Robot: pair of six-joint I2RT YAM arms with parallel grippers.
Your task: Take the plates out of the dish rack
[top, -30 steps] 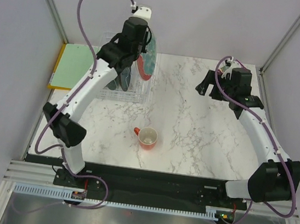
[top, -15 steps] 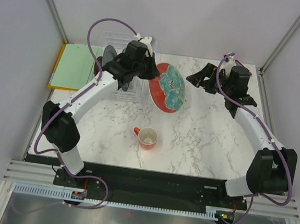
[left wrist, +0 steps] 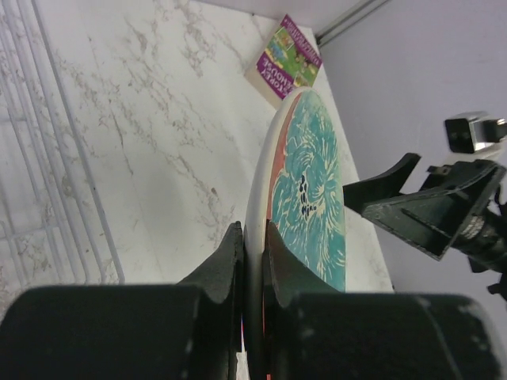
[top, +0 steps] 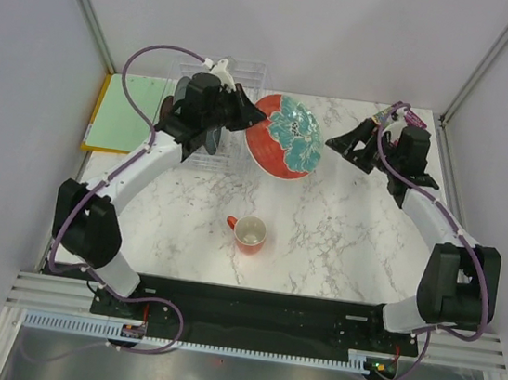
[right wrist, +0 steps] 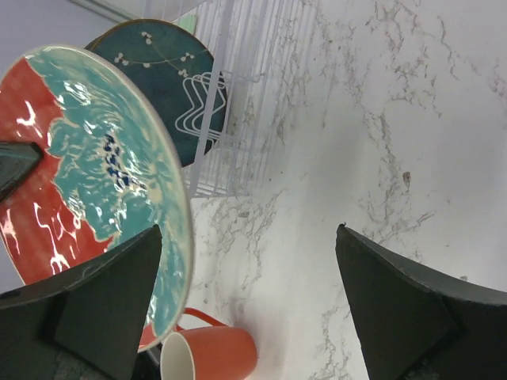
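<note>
Top external: orange mug [top: 250,234] sitting nearest. Beyond, left gripper [top: 252,118] clamping rim of red-teal plate [top: 287,138], holding it tilted just beside dish rack [top: 205,151]. Right gripper [top: 346,142] gaping wide, facing plate. Dark teal plate [right wrist: 170,75] standing in rack.

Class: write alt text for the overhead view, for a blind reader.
The left tool grips a red plate with teal splash beside the clear dish rack. The open right tool faces it; an orange mug sits nearer.
</note>
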